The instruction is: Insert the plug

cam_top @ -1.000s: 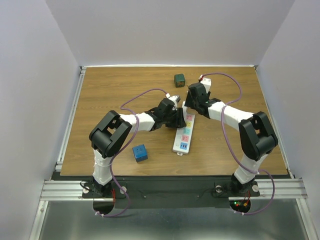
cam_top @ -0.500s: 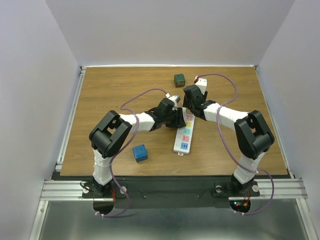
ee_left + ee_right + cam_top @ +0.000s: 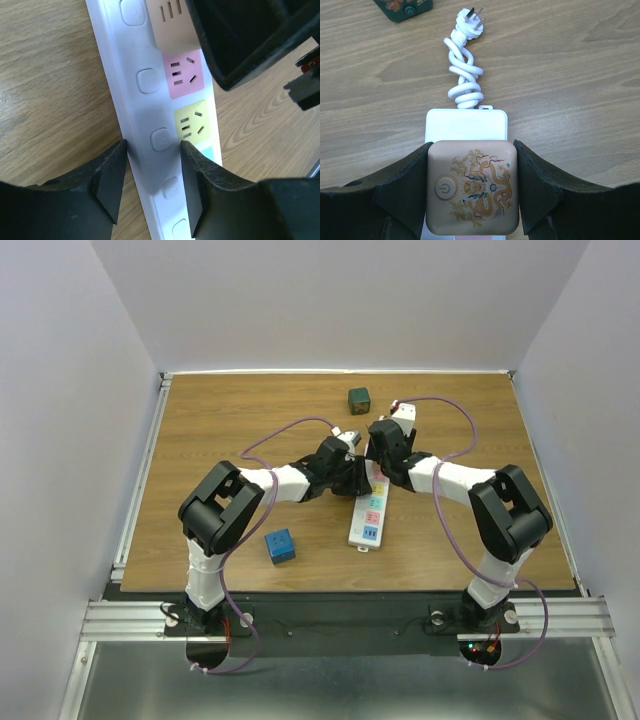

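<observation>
A white power strip (image 3: 367, 518) with coloured sockets lies mid-table; it also shows in the left wrist view (image 3: 150, 100). My left gripper (image 3: 152, 172) is closed narrowly on its button side, one finger against its edge and the other on its top face. My right gripper (image 3: 472, 200) is shut on a tan square plug (image 3: 472, 192) with a dragon print and a power button. It holds the plug over the strip's far end (image 3: 466, 125), near the coiled white cord (image 3: 465, 75). In the top view the right gripper (image 3: 380, 462) hides the plug.
A dark green cube (image 3: 359, 399) sits behind the strip, also at the top left of the right wrist view (image 3: 402, 7). A blue cube (image 3: 280, 545) lies at the front left. The cord's own pronged plug (image 3: 472, 17) lies loose on the wood.
My right gripper has moved slightly lower with the plug, still over the strip's far end. The left arm has stayed put, and the strip's near end has shifted slightly right.
</observation>
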